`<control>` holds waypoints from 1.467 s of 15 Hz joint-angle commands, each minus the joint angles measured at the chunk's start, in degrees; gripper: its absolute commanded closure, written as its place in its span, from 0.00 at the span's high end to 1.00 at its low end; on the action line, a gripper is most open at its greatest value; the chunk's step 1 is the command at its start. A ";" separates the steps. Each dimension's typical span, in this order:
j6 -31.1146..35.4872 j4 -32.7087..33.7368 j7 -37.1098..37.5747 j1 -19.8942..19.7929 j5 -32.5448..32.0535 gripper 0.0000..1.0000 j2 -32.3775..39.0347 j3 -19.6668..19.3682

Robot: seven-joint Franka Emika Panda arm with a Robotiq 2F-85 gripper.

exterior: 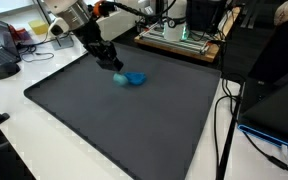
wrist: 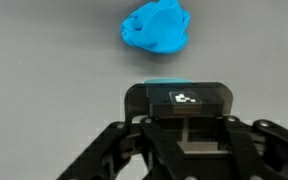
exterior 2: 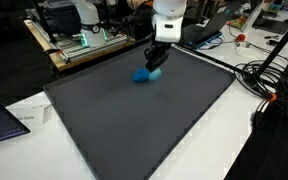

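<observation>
My gripper (wrist: 189, 100) is shut on a teal ball; a thin edge of it shows past the gripper's dark body. Just past it a crumpled bright blue lump (wrist: 155, 27) lies on the dark grey mat (wrist: 44, 60), apart from the jaws. In both exterior views the gripper (exterior: 112, 62) (exterior 2: 156, 58) points down at the mat, right beside the blue lump (exterior: 134, 78) (exterior 2: 144, 74). Whether the ball touches the lump I cannot tell.
The large dark mat (exterior: 124, 125) (exterior 2: 134, 120) covers most of a white table (exterior: 24, 120). Behind it stand a wooden board with electronics (exterior: 179, 40) (exterior 2: 84, 45), cables (exterior: 224, 110) (exterior 2: 259, 80), a laptop (exterior: 279, 110) and desk clutter (exterior: 9, 50).
</observation>
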 commanded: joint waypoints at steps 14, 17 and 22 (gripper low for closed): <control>14.06 -34.57 -9.80 -2.17 18.60 0.21 -28.15 -3.64; 18.34 -38.26 -10.43 -1.69 17.67 0.21 -30.58 -4.95; 25.67 -43.20 -14.63 -1.28 18.67 0.21 -31.90 -6.14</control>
